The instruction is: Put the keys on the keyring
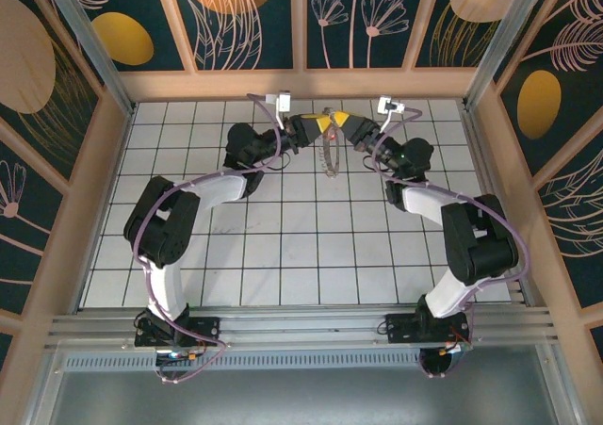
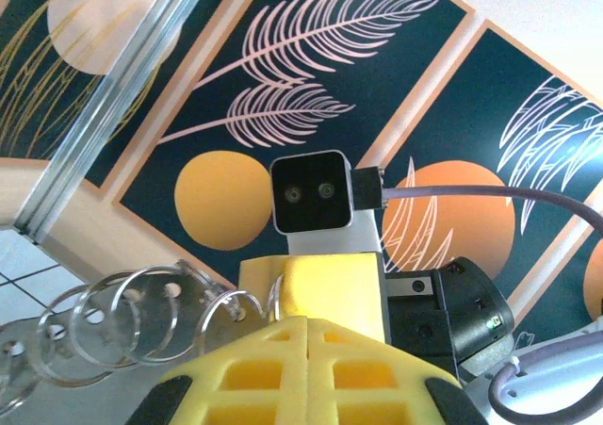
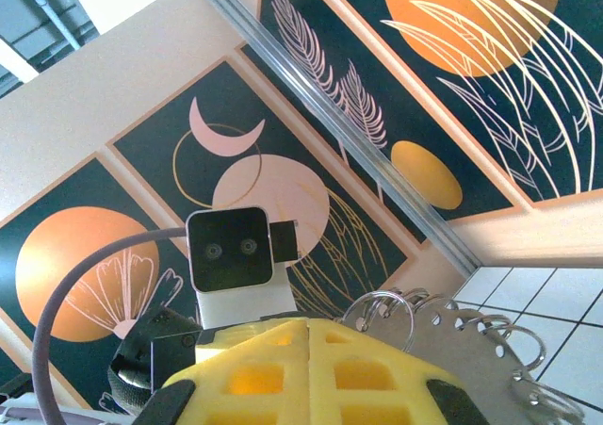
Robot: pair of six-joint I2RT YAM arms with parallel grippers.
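One keyring (image 1: 329, 156), a grey band with silvery wire rings through holes along its edge, hangs from the spot where both grippers meet tip to tip. It drapes down from the fingertips toward the arm bases. I can't tell whether its low end touches the tiled table (image 1: 283, 246).

Left gripper (image 1: 320, 123): yellow fingers pressed together, and it looks to be pinching the keyring right at its tips, with the band and its rings trailing off to one side. Right gripper (image 1: 344, 122): also pressed together on the keyring's top, just beside the left's tips and facing them. I can't tell whether a key is threaded yet.

My read is that this is a two-handed hold to steady or present the keyring. To do it well:
- Keep the pinch points close together.
- Don't pull the tips apart, or the keyring will slip or twist.
- Leave slack in the hanging part.
- Before one gripper lets go to fetch a key, check that the other alone carries the keyring.
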